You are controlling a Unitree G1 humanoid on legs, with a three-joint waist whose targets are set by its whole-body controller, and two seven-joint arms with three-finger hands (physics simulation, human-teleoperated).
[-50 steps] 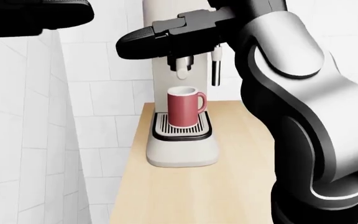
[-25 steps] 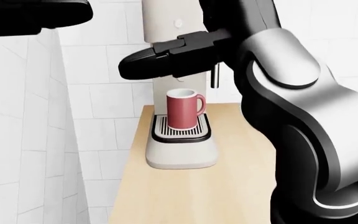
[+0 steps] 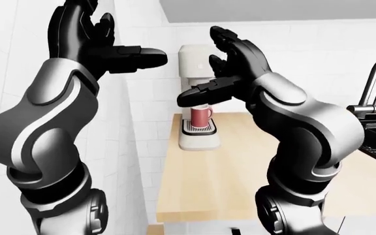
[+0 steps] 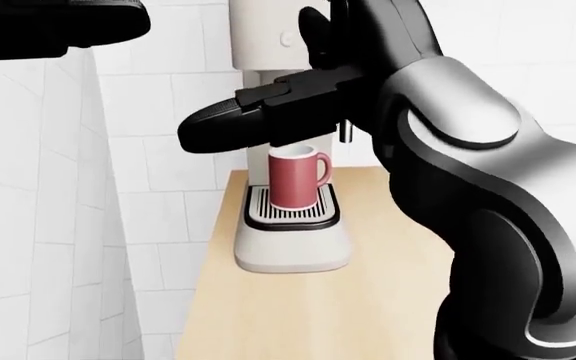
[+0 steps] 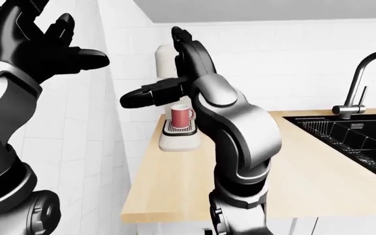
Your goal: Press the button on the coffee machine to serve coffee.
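Observation:
The white coffee machine (image 4: 290, 244) stands on the wooden counter against the tiled wall. A red mug (image 4: 294, 178) sits on its drip grate under the spout. A small round button (image 4: 286, 37) shows on the machine's upper column. My right hand (image 3: 224, 63) is open with its fingers spread. It is raised in front of the machine's top, with fingertips (image 4: 313, 30) just right of the button and the thumb (image 4: 233, 124) pointing left above the mug. My left hand (image 3: 103, 39) is open and empty, held high at the upper left, apart from the machine.
A white tiled wall panel (image 4: 38, 225) runs along the left, close to my left arm. The wooden counter (image 5: 175, 181) reaches right to a black sink (image 5: 351, 134) with a tall faucet (image 5: 356, 83).
My right hand has shifted: the thumb has dropped lower over the mug and the fingers have come down beside the button. The left hand has not moved.

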